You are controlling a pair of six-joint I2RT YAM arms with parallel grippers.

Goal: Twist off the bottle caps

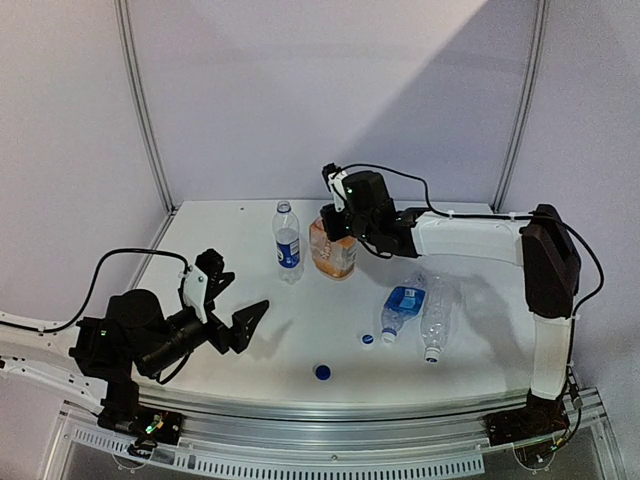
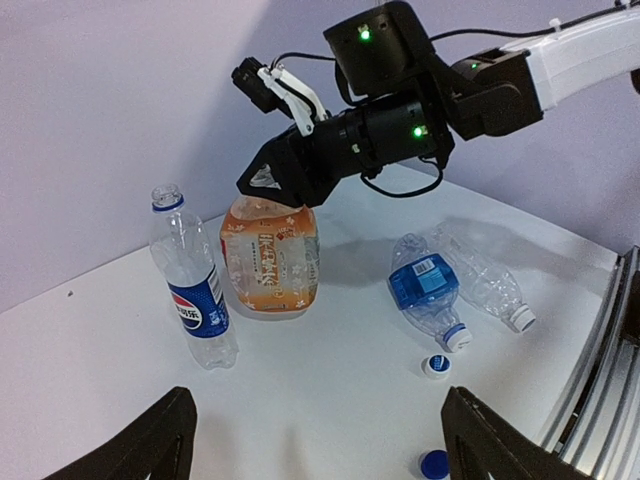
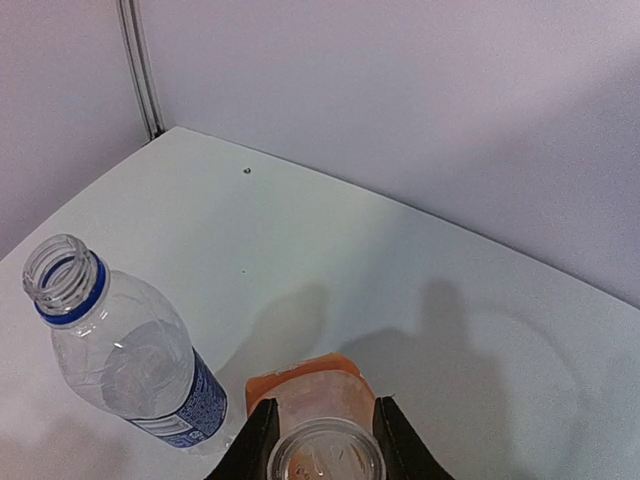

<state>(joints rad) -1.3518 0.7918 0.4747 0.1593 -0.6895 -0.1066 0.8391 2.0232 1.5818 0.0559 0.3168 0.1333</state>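
The squat orange bottle (image 1: 335, 255) stands at the back middle. My right gripper (image 1: 337, 228) comes down on its top, and its fingers (image 3: 258, 440) press both sides of the round pale neck (image 3: 326, 458); I cannot tell if a cap is on. The Pepsi bottle (image 1: 287, 240) stands open to its left. The blue-labelled bottle (image 1: 403, 304) and the plain clear bottle (image 1: 436, 312) lie on their sides at the right, the plain one with a white cap (image 1: 432, 355). A white-and-blue cap (image 1: 368, 338) and a blue cap (image 1: 322, 372) lie loose. My left gripper (image 1: 245, 292) is open and empty.
The table's front rail (image 1: 330, 415) runs near the loose blue cap. The left wall and its metal post (image 1: 150, 130) stand well away from the Pepsi bottle. The right arm (image 1: 470, 240) stretches across the back right above the lying bottles.
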